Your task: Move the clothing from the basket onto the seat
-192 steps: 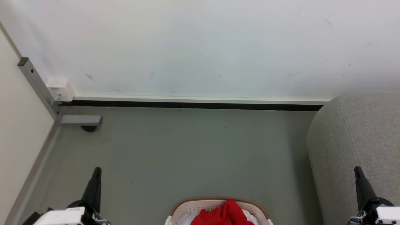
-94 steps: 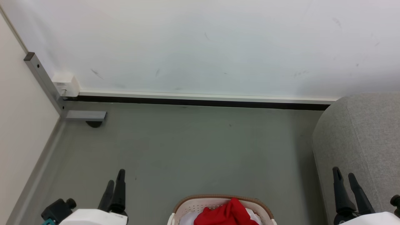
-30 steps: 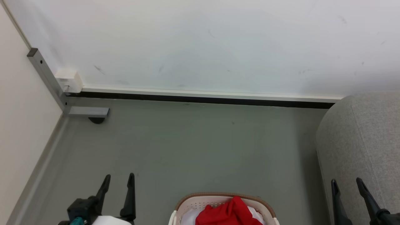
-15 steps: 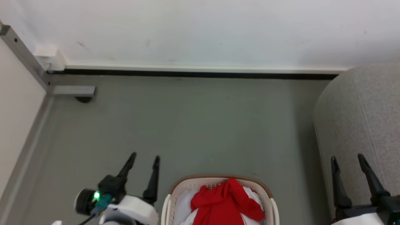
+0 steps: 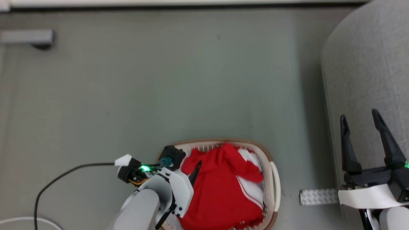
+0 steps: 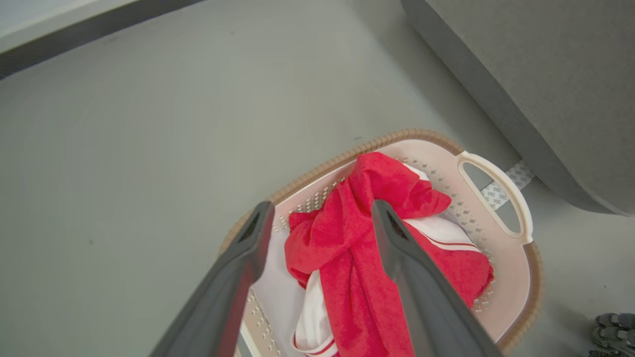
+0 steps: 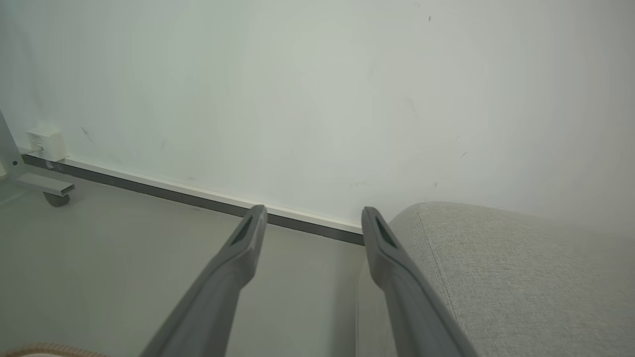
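Clothing (image 6: 347,238) in basket (image 6: 513,258), apparently just beneath left claw (image 6: 321,210)

A smooth grey-green floor (image 5: 159,95) carries a rounded cream-white perforated plastic basket (image 5: 275,179) with a brown rim, standing near but apart from the large light grey woven-fabric sofa (image 5: 361,64) on its right. Between them, at the sofa's base, lies a small white patterned strip (image 5: 318,196), possibly tape. A thin black cable (image 5: 92,164) curves across the left side; a grey metal bar (image 5: 27,36) rests at the far left.
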